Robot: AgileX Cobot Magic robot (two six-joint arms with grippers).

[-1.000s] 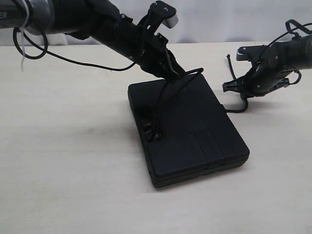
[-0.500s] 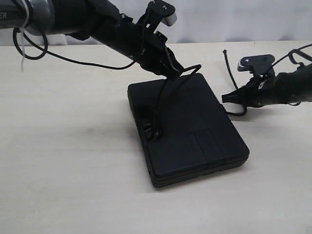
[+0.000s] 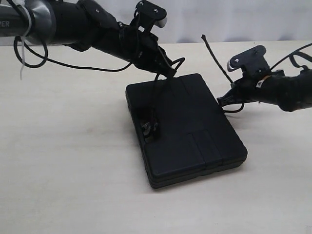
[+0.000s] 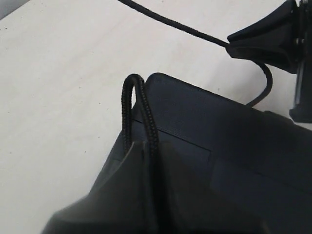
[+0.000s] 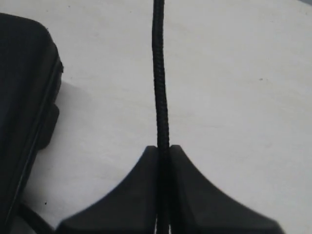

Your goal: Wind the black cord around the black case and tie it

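The black case (image 3: 195,136) lies flat mid-table. The black cord (image 3: 155,100) rises from the case's handle slot (image 3: 148,127) to my left gripper (image 3: 168,72), which is shut on a doubled loop of it above the case's far edge. In the left wrist view the cord loop (image 4: 139,107) sticks out past the gripper (image 4: 148,145) over the case (image 4: 234,146). My right gripper (image 3: 225,101) sits just right of the case, low over the table, shut on another stretch of the cord. That cord's free end (image 3: 209,48) stands up behind it. The right wrist view shows the cord (image 5: 160,73) pinched in the gripper (image 5: 164,147).
The pale table (image 3: 73,170) stretches bare to the left and front of the case. A thin glossy cable (image 3: 78,63) hangs from the left arm over the far left of the table. The case's edge (image 5: 24,97) lies close beside the right gripper.
The left gripper drew the loop slightly back. The right gripper swung in toward the case's right edge, and the cord's free end swept up and left.
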